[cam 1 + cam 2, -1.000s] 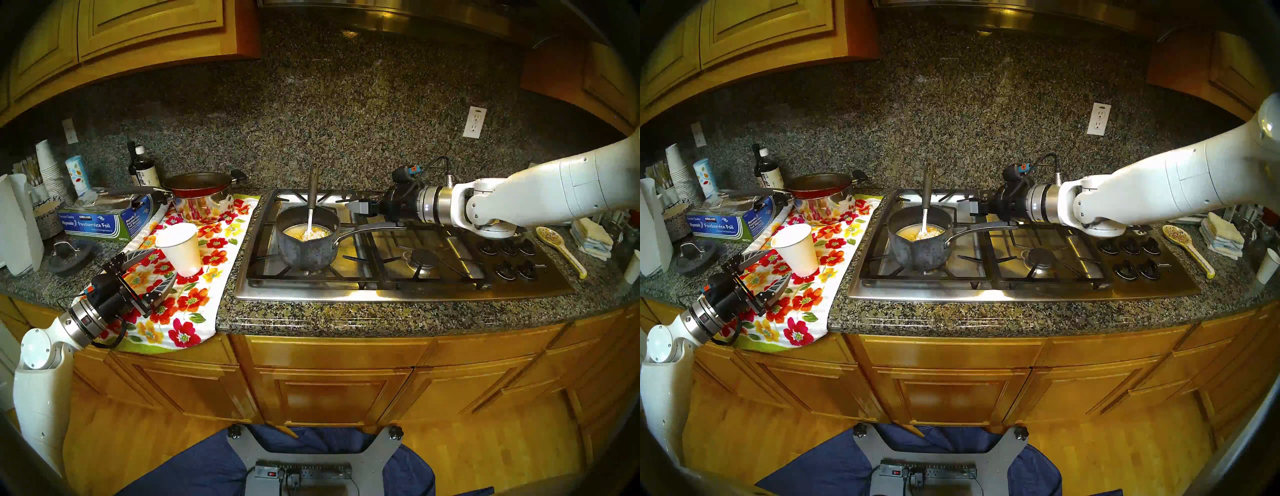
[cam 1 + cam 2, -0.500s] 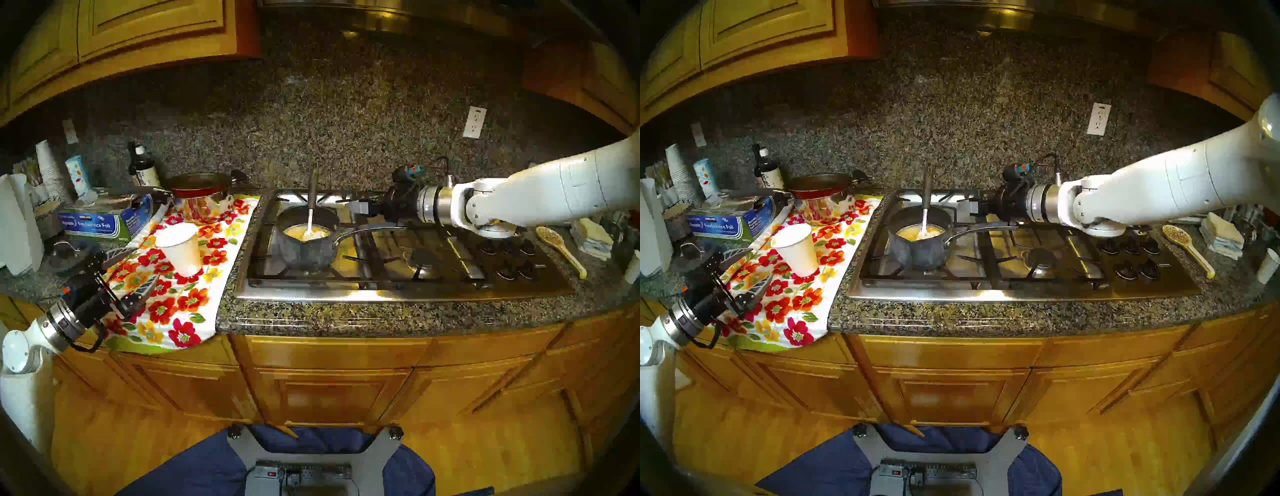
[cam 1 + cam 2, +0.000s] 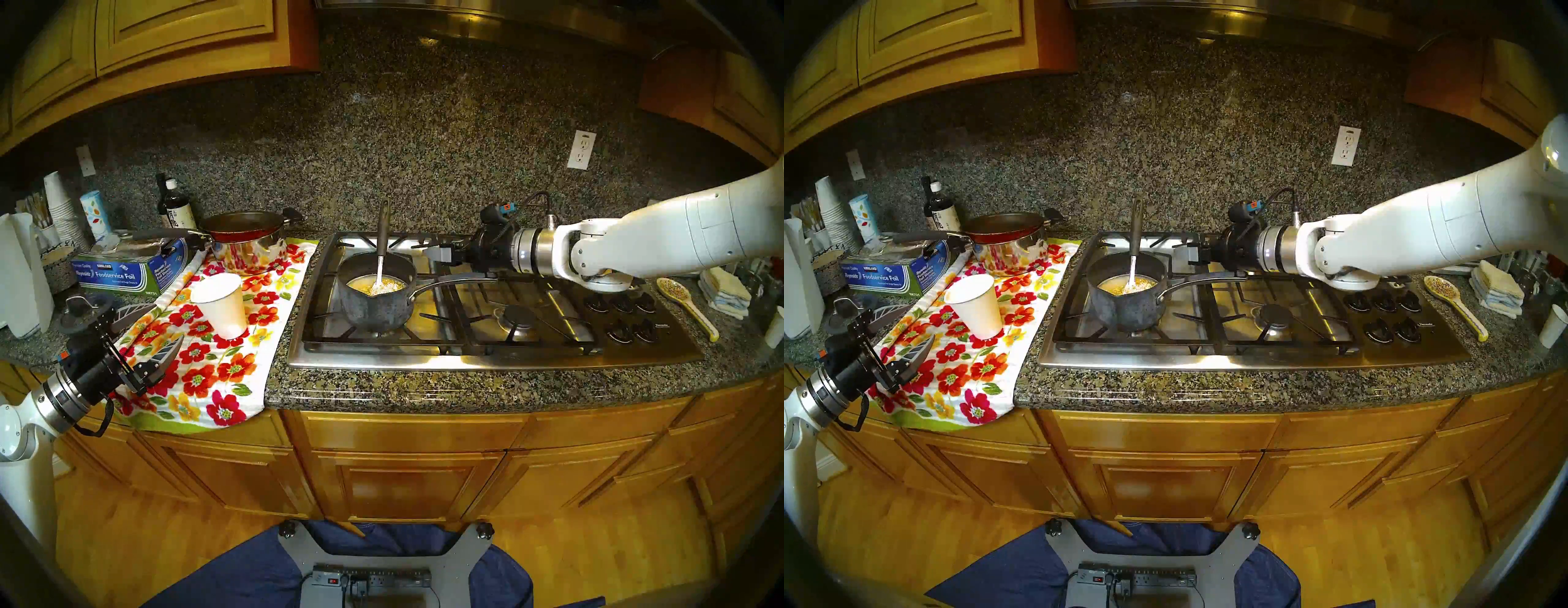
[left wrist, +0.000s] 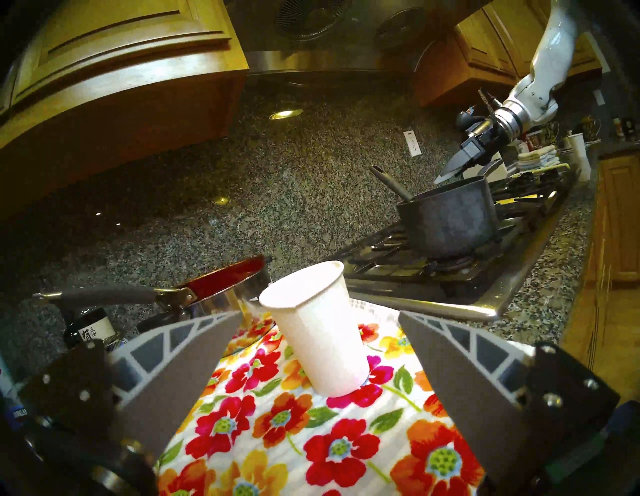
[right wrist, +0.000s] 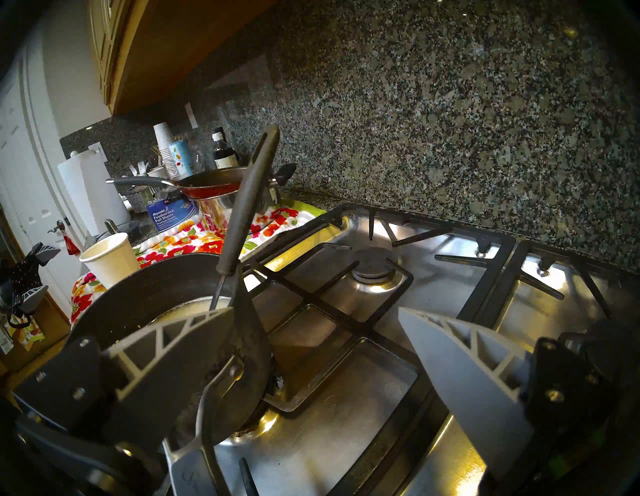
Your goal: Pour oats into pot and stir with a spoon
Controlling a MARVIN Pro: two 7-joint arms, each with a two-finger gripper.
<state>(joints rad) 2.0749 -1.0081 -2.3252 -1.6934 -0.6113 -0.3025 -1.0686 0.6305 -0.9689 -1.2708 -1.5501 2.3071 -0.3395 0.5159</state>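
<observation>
Pot (image 3: 373, 297) sitting on front-left burner of stove (image 3: 488, 356), oats (image 3: 388, 287) lying as pale clump in yellowish liquid (image 3: 358, 283) inside. Spoon (image 3: 383, 237) standing in pot, bowl in oats, dark handle leaning on far rim. R gripper (image 5: 311, 346) hanging just right of pot w/ jaws spread wide, gripping nothing. L gripper (image 4: 311, 346) also spread & empty, hovering over floral towel (image 3: 220, 373), paper cup (image 3: 220, 303) just ahead of it. Judging spoon stiff, light, metal neck prob slick; best hold looking like mid dark handle, above rim. Pot looking heavyish w/ liquid.
</observation>
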